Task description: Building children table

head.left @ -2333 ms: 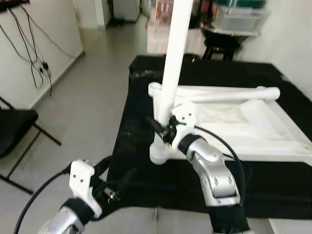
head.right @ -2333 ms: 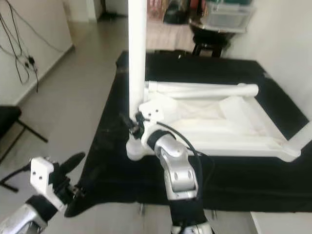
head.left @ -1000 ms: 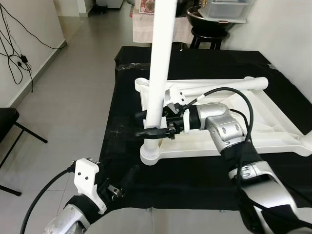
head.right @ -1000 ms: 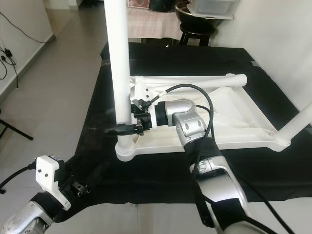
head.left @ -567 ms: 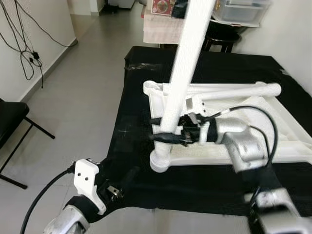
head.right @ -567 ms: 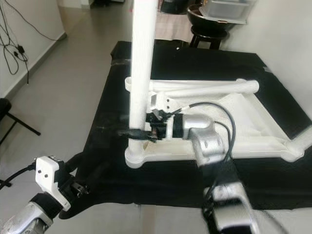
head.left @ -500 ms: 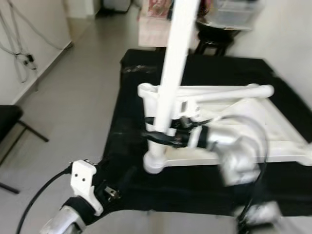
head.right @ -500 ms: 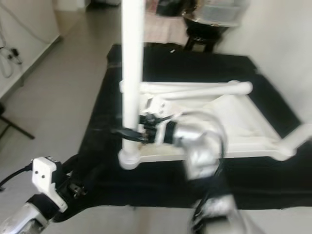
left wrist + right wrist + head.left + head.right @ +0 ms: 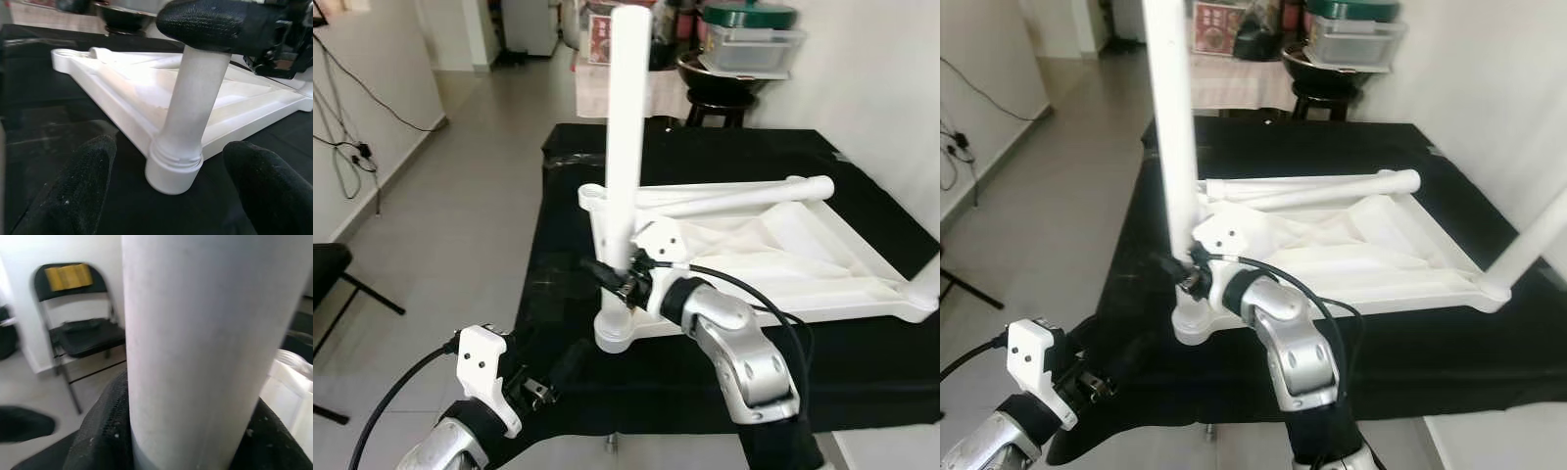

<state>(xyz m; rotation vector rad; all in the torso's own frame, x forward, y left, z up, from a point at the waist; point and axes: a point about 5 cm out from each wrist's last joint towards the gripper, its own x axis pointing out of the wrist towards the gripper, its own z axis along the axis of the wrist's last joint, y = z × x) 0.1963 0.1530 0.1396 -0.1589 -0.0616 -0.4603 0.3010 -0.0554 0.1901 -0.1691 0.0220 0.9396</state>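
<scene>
Hovering low at the near edge of the black-draped platform (image 9: pixel 862 382), the left gripper (image 9: pixel 570 357) has its two fingers (image 9: pixel 83 188) spread wide and holds nothing, aimed at the socket where the upright leg meets the tabletop, perhaps waiting to steady it. Just beyond, the right gripper (image 9: pixel 610 273) reaches in from the robot's right and pinches the white table leg (image 9: pixel 625 147) low on its shaft, fingers pressed against either side; gripping close to the base looks meant to give control while the leg is turned or pushed home. The leg stands nearly upright in the near-left corner socket (image 9: pixel 615 331) of the white children's tabletop (image 9: pixel 783 259), which lies upside down on the cloth so the sockets face up. Another leg (image 9: pixel 734 196) lies along the tabletop's far edge, seemingly not yet fitted, and one more (image 9: pixel 1528 240) rises at the near-right corner. Farther back are a stool (image 9: pixel 724 83), storage boxes (image 9: pixel 749 39) and, by the left wall, a folding chair (image 9: pixel 337 269).
</scene>
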